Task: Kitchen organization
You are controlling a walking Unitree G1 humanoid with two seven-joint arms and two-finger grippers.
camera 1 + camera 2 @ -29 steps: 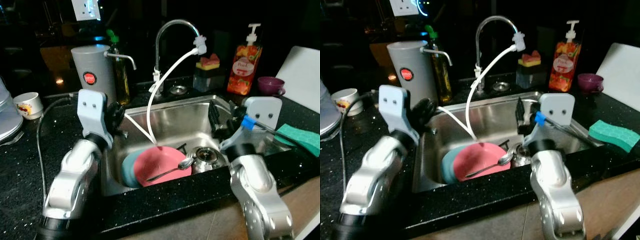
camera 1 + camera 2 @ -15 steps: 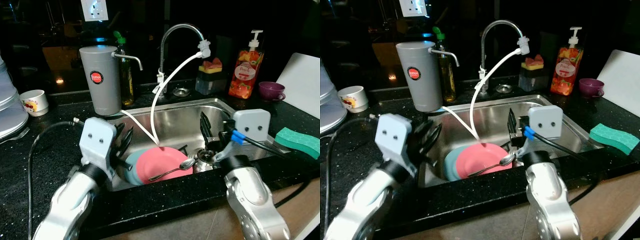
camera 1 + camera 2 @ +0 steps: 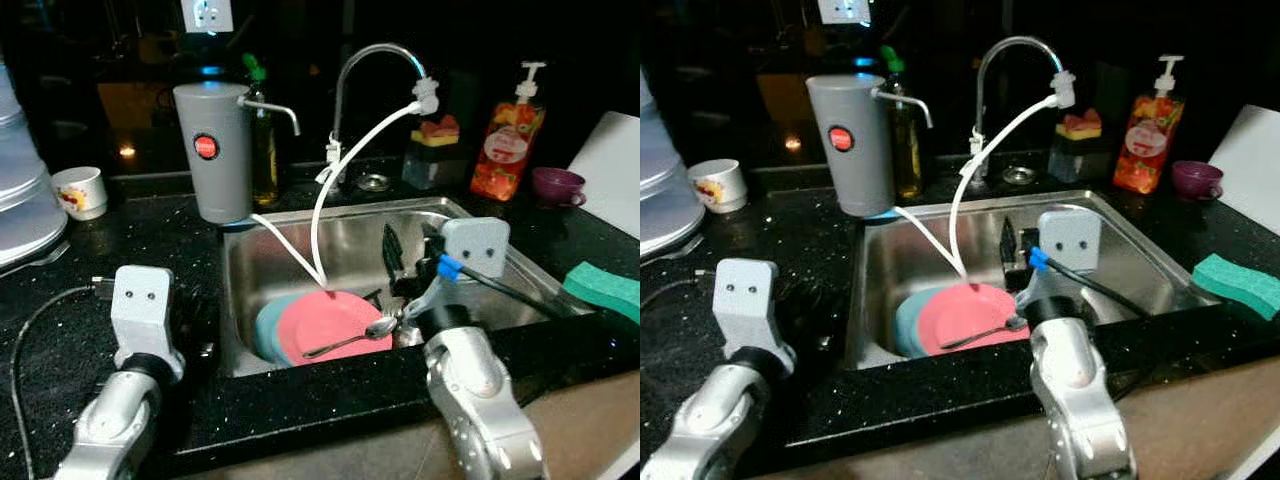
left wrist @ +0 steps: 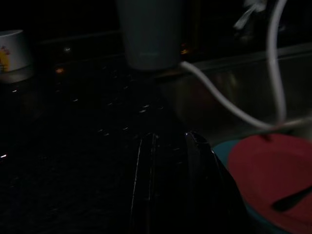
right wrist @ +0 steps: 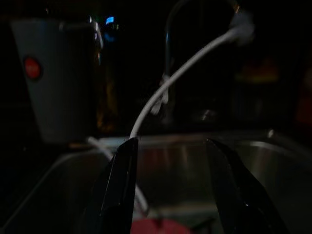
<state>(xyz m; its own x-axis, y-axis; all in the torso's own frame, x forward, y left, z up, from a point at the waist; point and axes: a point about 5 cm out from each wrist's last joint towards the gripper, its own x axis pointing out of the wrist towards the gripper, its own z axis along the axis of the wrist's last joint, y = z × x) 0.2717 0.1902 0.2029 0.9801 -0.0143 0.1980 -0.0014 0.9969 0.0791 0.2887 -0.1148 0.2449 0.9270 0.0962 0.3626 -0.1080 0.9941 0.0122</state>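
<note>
Left eye view, nearest first: the left end effector (image 4: 168, 180) rests on the black speckled bench (image 3: 60, 280) beside the sink, fingers partly open and empty. The right end effector (image 3: 408, 262) hangs open over the stainless steel sink (image 3: 345, 240), holding nothing. Below it the round pink plate (image 3: 328, 326) lies on a blue plate (image 3: 266, 330), a metal spoon (image 3: 350, 340) across it. Farther back stands the grey cylindrical dispenser (image 3: 212, 150). Best lower slowly, clear of the white hose (image 3: 330, 195), and take the spoon by its handle.
</note>
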